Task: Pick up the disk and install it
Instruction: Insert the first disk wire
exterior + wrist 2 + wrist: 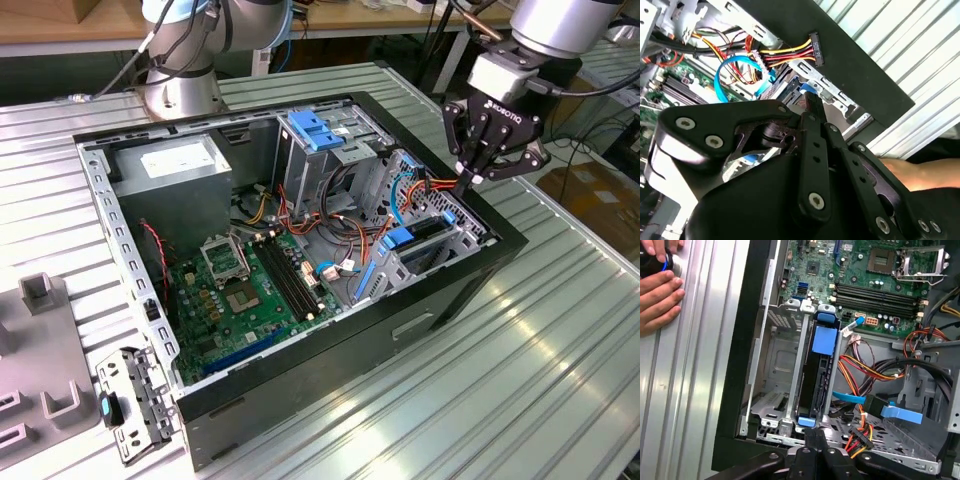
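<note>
Right at the lens, the gripper (815,434) has its two black fingers pressed together, nothing between them, the tips pointing down at the near edge of the drive cage (774,375). Just ahead of those tips sits the disk (815,377): it is standing on edge in a cage slot, dark body between two bright metal rails, with a blue plastic tab at the near end and a blue cap at the far end. Whether the fingertips actually touch that near tab, I cannot tell. The second wrist view gives the same story, the gripper (813,106) closed to a single point just beside blue plastic at the cage. Beside the slot, a bundle of orange, yellow and red wires (867,374) snakes across, and a flat blue cable (900,413) lies over the neighbouring bay. Out on the ribbed table, a person's hand (657,295) rests flat, well apart from the black case (737,390). Further on, the green motherboard (880,290) shows its memory slots and bare processor socket. From the exterior view, the gripper (477,178) hovers over the case corner on the exterior view's right. Beyond it, a blue bracket (315,128) tops the tall cage, the grey power supply (175,175) fills the back corner, and the arm's base (180,92) stands on the table (520,380) behind the case.
</note>
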`<state>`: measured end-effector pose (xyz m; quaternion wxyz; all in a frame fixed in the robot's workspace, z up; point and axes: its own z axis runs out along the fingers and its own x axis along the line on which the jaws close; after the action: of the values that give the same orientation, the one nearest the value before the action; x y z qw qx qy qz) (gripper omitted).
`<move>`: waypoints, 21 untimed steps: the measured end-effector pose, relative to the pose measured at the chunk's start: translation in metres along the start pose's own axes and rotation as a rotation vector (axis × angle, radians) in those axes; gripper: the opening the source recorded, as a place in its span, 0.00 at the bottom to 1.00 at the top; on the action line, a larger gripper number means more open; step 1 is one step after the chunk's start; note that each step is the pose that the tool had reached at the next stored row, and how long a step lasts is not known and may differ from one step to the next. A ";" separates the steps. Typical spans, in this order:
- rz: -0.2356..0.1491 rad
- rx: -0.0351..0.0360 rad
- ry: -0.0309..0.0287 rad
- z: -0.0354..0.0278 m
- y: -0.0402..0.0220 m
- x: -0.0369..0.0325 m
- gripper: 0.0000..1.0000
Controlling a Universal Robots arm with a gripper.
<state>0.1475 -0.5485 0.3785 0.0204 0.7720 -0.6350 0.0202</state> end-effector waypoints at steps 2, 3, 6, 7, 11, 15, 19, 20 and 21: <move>-0.064 0.0036 0.0003 0.0000 -0.0001 0.0000 0.11; -0.076 0.0043 0.0004 0.0000 -0.0001 0.0000 0.11; -0.085 0.0048 0.0006 -0.0001 -0.0003 0.0000 0.11; -0.085 0.0048 0.0005 0.0000 -0.0004 0.0000 0.11; -0.099 0.0057 0.0006 0.0000 -0.0009 0.0002 0.11; -0.172 0.0098 0.0011 0.0001 -0.0011 0.0002 0.11; -0.208 0.0120 0.0011 0.0001 -0.0084 -0.0002 0.11; -0.209 0.0120 0.0012 0.0000 -0.0099 -0.0009 0.11; -0.212 0.0121 0.0012 -0.0001 -0.0113 -0.0019 0.11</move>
<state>0.1582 -0.5444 0.3783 0.0182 0.8348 -0.5498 0.0222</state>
